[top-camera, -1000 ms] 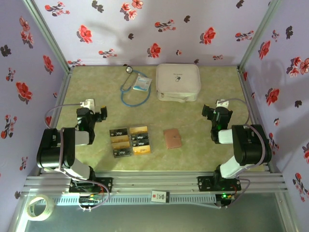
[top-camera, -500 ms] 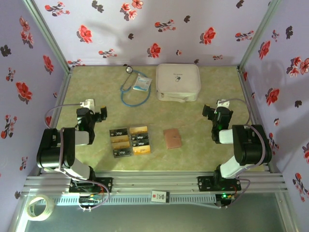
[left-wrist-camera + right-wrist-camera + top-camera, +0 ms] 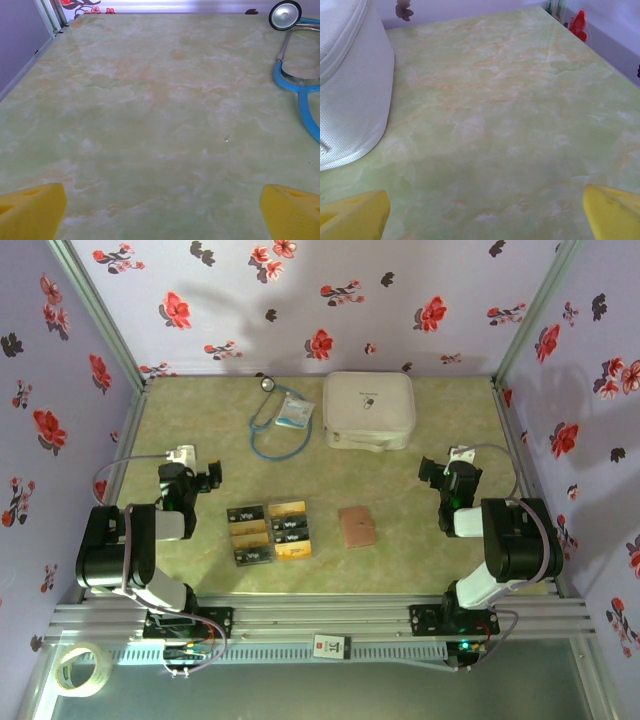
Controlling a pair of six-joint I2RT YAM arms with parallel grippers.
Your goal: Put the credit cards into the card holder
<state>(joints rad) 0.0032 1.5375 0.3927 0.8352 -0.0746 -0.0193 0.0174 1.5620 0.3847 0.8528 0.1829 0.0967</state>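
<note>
Several credit cards [image 3: 270, 532], black and gold-yellow, lie flat in two columns near the table's front middle. To their right lies the card holder [image 3: 357, 528], a small pinkish-brown wallet, folded shut. My left gripper [image 3: 210, 478] rests left of the cards, pointing away from the bases, open with nothing in it. In the left wrist view its yellow fingertips [image 3: 30, 210] stand far apart over bare table. My right gripper [image 3: 432, 474] sits right of the card holder, open. In the right wrist view its yellow fingertips [image 3: 612, 212] frame bare table.
A large white rounded case [image 3: 368, 410] stands at the back middle and its side [image 3: 350, 90] shows in the right wrist view. A blue stethoscope [image 3: 253, 430] and a white-blue packet [image 3: 295, 412] lie back left. Flowered walls close three sides.
</note>
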